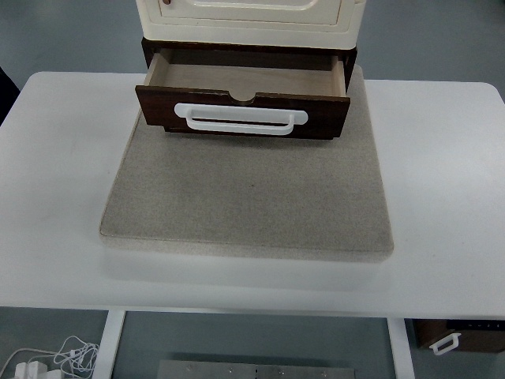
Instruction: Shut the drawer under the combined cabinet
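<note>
Neither hand is in frame, so finger state can't be told. White table carries a grey felt mat. At the mat's far edge sits the cream cabinet on a dark wooden base, its drawer pulled out toward the camera. Drawer interior visible, nothing in it. White bar handle on the drawer front, long axis running left-right; drawer front faces the camera. Bottom left, white cables on the floor.
</note>
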`<state>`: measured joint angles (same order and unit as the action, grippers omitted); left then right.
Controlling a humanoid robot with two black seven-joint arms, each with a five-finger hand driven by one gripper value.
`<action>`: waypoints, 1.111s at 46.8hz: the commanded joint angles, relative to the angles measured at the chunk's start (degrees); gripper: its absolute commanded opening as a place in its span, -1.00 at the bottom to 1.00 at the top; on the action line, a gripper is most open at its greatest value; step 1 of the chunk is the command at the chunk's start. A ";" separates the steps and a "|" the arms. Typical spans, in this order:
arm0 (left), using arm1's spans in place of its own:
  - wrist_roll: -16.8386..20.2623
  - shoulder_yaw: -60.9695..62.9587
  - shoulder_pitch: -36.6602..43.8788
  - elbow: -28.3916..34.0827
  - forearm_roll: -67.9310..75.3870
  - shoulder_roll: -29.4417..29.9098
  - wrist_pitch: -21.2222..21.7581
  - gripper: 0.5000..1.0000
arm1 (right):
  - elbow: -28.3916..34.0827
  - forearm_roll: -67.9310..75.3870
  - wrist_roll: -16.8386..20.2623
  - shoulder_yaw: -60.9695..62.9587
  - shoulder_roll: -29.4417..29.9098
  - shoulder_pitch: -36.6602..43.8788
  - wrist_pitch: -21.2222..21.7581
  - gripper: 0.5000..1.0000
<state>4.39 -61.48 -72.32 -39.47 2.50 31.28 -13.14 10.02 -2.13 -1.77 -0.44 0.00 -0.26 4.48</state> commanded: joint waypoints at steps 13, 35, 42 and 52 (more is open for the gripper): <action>-0.09 0.22 0.87 -15.54 7.25 1.95 0.05 1.00 | 0.00 -0.06 0.01 0.00 0.00 0.00 0.00 0.81; -0.44 8.48 6.58 -41.47 11.47 2.83 1.02 1.00 | 0.00 -0.06 0.01 0.00 0.00 0.00 0.00 0.81; -0.70 13.75 6.67 -46.31 16.04 2.39 1.02 1.00 | 0.00 -0.06 0.01 0.00 0.00 0.00 0.00 0.81; -1.84 22.10 6.32 -48.95 24.29 0.28 0.84 1.00 | 0.00 0.02 0.01 -0.09 0.00 0.00 0.00 0.81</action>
<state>3.12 -42.03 -65.88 -87.73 23.94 32.32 -12.31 10.02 -2.15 -1.76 -0.44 0.00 -0.26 4.48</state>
